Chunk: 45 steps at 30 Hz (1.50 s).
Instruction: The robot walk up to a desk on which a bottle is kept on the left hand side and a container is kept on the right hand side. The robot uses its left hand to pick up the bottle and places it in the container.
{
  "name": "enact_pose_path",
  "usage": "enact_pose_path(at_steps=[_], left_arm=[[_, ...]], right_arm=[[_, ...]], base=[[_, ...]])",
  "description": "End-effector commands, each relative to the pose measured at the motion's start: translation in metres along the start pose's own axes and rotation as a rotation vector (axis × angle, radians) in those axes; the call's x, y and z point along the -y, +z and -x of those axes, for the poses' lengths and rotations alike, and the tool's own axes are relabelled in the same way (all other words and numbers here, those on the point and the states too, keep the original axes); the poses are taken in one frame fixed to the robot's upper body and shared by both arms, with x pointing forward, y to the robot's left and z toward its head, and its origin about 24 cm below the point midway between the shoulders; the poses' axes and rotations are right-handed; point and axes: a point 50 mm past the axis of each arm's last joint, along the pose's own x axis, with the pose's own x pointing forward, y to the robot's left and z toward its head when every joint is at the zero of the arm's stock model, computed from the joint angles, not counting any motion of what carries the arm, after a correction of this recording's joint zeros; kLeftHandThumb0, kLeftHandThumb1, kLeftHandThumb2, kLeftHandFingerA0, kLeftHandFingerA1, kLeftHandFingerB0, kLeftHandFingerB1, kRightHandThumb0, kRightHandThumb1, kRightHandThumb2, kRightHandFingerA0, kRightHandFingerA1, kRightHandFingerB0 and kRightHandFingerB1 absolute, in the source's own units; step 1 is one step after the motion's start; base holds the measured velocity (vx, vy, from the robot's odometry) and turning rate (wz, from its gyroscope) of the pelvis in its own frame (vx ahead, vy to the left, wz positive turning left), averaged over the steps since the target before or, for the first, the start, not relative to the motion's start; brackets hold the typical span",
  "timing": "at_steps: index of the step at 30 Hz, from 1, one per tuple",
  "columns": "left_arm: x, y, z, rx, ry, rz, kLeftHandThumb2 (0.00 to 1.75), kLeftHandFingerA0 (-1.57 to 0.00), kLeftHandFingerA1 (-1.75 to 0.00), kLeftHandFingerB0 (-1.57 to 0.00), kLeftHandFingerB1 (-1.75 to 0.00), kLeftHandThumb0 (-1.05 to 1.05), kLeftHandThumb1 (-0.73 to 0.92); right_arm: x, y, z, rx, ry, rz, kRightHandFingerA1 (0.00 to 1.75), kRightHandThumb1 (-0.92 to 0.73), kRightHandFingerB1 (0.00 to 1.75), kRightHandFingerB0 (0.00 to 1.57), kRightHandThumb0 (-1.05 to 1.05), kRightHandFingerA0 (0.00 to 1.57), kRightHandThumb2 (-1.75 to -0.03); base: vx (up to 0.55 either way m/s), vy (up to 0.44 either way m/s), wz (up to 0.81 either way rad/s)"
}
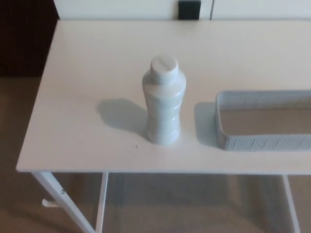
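On desk (87, 97): bottle (164, 102) upright, container (262, 126) beside, apart.

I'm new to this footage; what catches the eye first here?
A tall white plastic bottle with a round cap stands upright near the middle of the white desk. To its right lies an empty grey mesh rectangular container, cut off by the picture's edge. No robot hand shows.

Black wall socket (189, 8) behind white desk.
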Motion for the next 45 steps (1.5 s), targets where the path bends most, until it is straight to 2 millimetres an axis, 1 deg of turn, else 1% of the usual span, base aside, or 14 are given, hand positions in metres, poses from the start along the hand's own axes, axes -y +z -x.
enact_pose_path(at_steps=[1, 2, 26, 27, 28, 29, 33, 37, 38, 39, 42, 43, 44, 45], left_arm=[[-0.002, 0.000, 0.002, 0.000, 0.009, 0.015, 0.56, -0.28, -0.37, -0.20, -0.28, -0.16, 0.54], [-0.002, 0.001, 0.001, 0.001, 0.007, 0.014, 0.56, -0.27, -0.36, -0.20, -0.28, -0.17, 0.54], [-0.002, 0.004, -0.001, 0.011, 0.006, 0.001, 0.56, -0.27, -0.36, -0.21, -0.29, -0.19, 0.53], [-0.009, 0.010, 0.004, 0.086, 0.062, 0.060, 0.83, -0.31, -0.64, 0.00, -0.46, -0.24, 0.34], [-0.013, 0.015, 0.008, 0.129, 0.093, 0.087, 0.83, -0.31, -0.64, 0.00, -0.46, -0.24, 0.34], [-0.023, 0.029, 0.013, 0.221, 0.159, 0.157, 0.56, -0.24, -0.49, -0.10, -0.24, -0.25, 0.49], [-0.039, 0.056, 0.025, 0.378, 0.253, 0.267, 0.56, -0.15, -0.39, -0.10, -0.24, -0.24, 0.49], [-0.069, 0.130, 0.060, 0.630, 0.343, 0.244, 0.55, -0.22, -0.35, -0.13, -0.28, -0.25, 0.47], [-0.063, 0.160, 0.071, 0.724, 0.316, 0.180, 0.55, -0.15, -0.35, -0.11, -0.27, -0.27, 0.50], [-0.063, 0.160, 0.071, 0.724, 0.316, 0.180, 0.55, -0.15, -0.35, -0.11, -0.27, -0.27, 0.50], [-0.034, 0.206, 0.082, 0.858, 0.224, 0.067, 0.55, -0.14, -0.33, -0.17, -0.29, -0.22, 0.49], [0.001, 0.238, 0.083, 0.937, 0.128, -0.054, 0.79, 0.00, -0.46, -0.01, -0.44, -0.25, 0.33], [0.029, 0.257, 0.086, 0.995, 0.057, -0.140, 0.79, 0.00, -0.46, -0.01, -0.44, -0.25, 0.33], [0.062, 0.273, 0.089, 1.051, -0.025, -0.225, 0.93, -0.02, -0.52, 0.00, -0.49, -0.20, 0.48]], right_arm=[[0.000, 0.007, 0.003, 0.021, -0.014, -0.008, 0.30, -0.90, 0.00, 0.00, 0.02, 0.00, -1.75], [0.000, 0.008, 0.002, 0.020, -0.023, -0.007, 0.00, -0.86, 0.00, 0.00, 0.02, 0.00, -1.75], [0.000, 0.011, 0.000, 0.018, -0.020, -0.028, 0.00, -0.87, 0.00, 0.00, -0.08, 0.00, -1.75], [-0.002, 0.012, 0.001, 0.021, -0.007, -0.011, 0.00, -0.88, 0.00, 0.00, -0.09, 0.00, -1.75], [-0.003, 0.012, 0.002, 0.021, -0.002, 0.000, 0.00, -0.88, 0.00, 0.00, -0.09, 0.00, -1.75], [-0.005, 0.016, 0.003, 0.028, 0.009, 0.004, 0.00, -0.87, 0.00, 0.00, -0.13, 0.00, -1.75], [-0.006, 0.026, 0.007, 0.044, 0.021, 0.015, 0.00, -0.87, 0.00, 0.00, -0.13, 0.00, -1.75], [0.003, 0.044, 0.020, 0.110, 0.002, 0.021, 0.00, -0.82, 0.00, 0.00, -0.18, 0.00, -1.75], [0.006, 0.045, 0.024, 0.122, -0.010, 0.038, 0.79, -0.84, 0.00, 0.00, -0.15, 0.00, -1.75], [0.006, 0.045, 0.024, 0.122, -0.010, 0.038, 0.79, -0.84, 0.00, 0.00, -0.15, 0.00, -1.75], [0.007, 0.045, 0.028, 0.126, -0.031, 0.041, 0.86, -0.88, 0.00, 0.00, -0.12, 0.00, -1.75], [0.004, 0.043, 0.029, 0.123, -0.014, 0.031, 0.44, -0.89, 0.00, 0.00, -0.21, 0.00, -1.75], [0.002, 0.041, 0.031, 0.121, -0.001, 0.025, 0.44, -0.89, 0.00, 0.00, -0.21, 0.00, -1.75], [-0.001, 0.040, 0.032, 0.118, 0.018, 0.034, 0.00, -0.84, 0.00, 0.00, -0.14, 0.00, -1.75]], base=[[0.00, 0.000, 0.00], [0.00, 0.000, 0.00], [0.01, -0.010, 0.00], [0.00, 0.000, 0.00], [0.00, 0.000, 0.00], [0.00, 0.000, 0.00], [0.00, 0.000, 0.00], [0.00, 0.000, 0.00], [0.00, 0.000, 0.00], [0.00, 0.000, 0.00], [0.00, 0.000, 0.00], [0.00, 0.000, 0.00], [0.00, 0.000, 0.00], [0.00, 0.000, 0.00]])
